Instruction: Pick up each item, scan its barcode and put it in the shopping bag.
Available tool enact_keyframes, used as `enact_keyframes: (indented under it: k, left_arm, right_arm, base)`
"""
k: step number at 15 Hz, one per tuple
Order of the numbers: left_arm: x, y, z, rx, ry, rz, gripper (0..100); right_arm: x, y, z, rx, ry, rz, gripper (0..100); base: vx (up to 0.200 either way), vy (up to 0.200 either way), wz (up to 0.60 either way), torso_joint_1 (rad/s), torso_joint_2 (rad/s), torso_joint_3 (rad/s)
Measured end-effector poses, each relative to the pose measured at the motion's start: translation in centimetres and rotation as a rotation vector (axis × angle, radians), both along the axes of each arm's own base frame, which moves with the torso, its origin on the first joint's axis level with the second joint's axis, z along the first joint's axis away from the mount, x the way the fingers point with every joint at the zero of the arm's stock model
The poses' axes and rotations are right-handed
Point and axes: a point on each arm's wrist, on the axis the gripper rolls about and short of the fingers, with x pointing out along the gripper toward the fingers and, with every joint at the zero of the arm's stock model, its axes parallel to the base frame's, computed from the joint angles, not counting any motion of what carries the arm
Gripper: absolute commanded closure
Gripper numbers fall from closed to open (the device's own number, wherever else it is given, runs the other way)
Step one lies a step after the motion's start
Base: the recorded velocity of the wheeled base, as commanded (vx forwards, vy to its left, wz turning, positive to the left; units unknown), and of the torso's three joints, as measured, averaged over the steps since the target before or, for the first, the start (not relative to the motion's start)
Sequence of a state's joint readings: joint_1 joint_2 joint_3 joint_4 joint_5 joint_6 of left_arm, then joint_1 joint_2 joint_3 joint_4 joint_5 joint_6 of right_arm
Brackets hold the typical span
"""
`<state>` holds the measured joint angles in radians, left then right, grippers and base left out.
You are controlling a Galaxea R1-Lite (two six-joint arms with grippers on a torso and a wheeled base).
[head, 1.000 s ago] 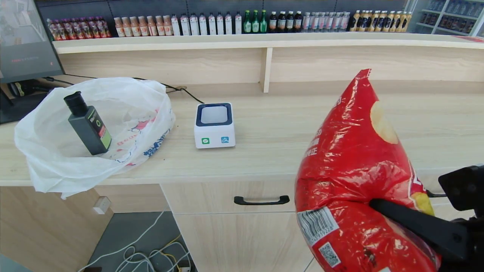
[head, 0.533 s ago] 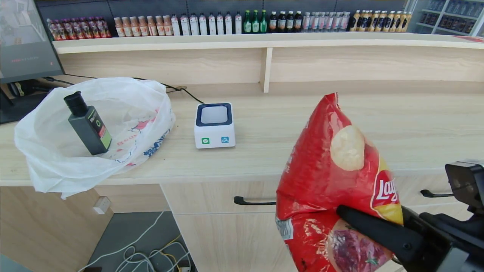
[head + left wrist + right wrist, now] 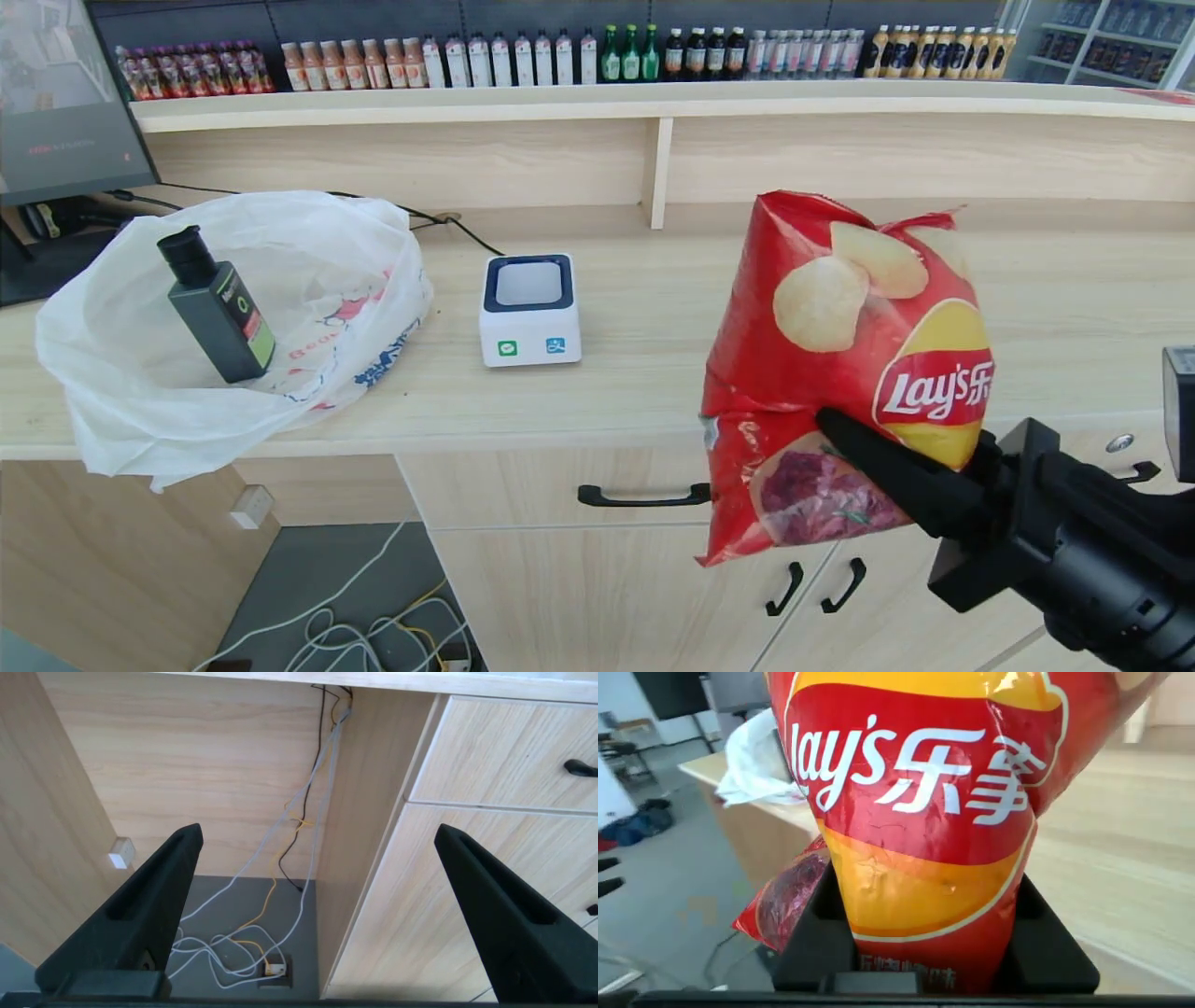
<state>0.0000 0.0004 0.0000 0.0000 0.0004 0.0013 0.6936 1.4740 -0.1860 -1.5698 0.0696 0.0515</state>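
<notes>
My right gripper (image 3: 868, 453) is shut on a red bag of crisps (image 3: 840, 364), held upright in the air in front of the counter's right half, its printed front toward the head camera. In the right wrist view the bag (image 3: 924, 812) sits squeezed between the gripper's fingers (image 3: 808, 933). The white barcode scanner (image 3: 529, 309) stands on the counter, left of the bag. The white shopping bag (image 3: 308, 308) lies open at the counter's left with a dark green bottle (image 3: 217, 308) standing inside. My left gripper (image 3: 318, 905) hangs open below the counter, beside the cabinet.
The wooden counter (image 3: 653, 373) has drawers and cabinet doors with black handles (image 3: 644, 495) beneath. A raised shelf (image 3: 653, 103) with several drink bottles runs along the back. A monitor (image 3: 65, 103) stands at far left. Cables (image 3: 252, 943) lie on the floor under the counter.
The right gripper has turned the crisps bag: its barcode side faced the head camera a second ago, now the printed front does. The bag also moved a little away from the head camera.
</notes>
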Motion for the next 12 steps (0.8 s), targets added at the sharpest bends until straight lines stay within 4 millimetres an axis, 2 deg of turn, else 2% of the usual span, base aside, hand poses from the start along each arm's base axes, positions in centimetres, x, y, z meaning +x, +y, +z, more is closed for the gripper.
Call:
enact_keyframes:
  k: [4, 8, 10, 12]
  left_arm:
    - [0.0, 0.0, 0.0, 0.0, 0.0, 0.0, 0]
    - [0.0, 0.0, 0.0, -0.001, 0.0, 0.0, 0]
    - [0.0, 0.0, 0.0, -0.001, 0.0, 0.0, 0]
    - [0.0, 0.0, 0.0, -0.001, 0.0, 0.0, 0]
  right_arm:
    - [0.8, 0.0, 0.8, -0.041, -0.076, -0.227, 100]
    - [3.0, -0.3, 3.5, 0.012, -0.125, -0.36, 100]
    - [4.5, -1.2, 4.7, 0.03, -0.141, -0.434, 100]
    - [5.0, -2.0, 5.3, 0.049, -0.167, -0.482, 100]
  base:
    - [0.0, 0.0, 0.0, 0.0, 0.0, 0.0]
    - [0.0, 0.0, 0.0, 0.0, 0.0, 0.0]
    - [0.0, 0.0, 0.0, 0.0, 0.0, 0.0]
    - [0.0, 0.0, 0.0, 0.0, 0.0, 0.0]
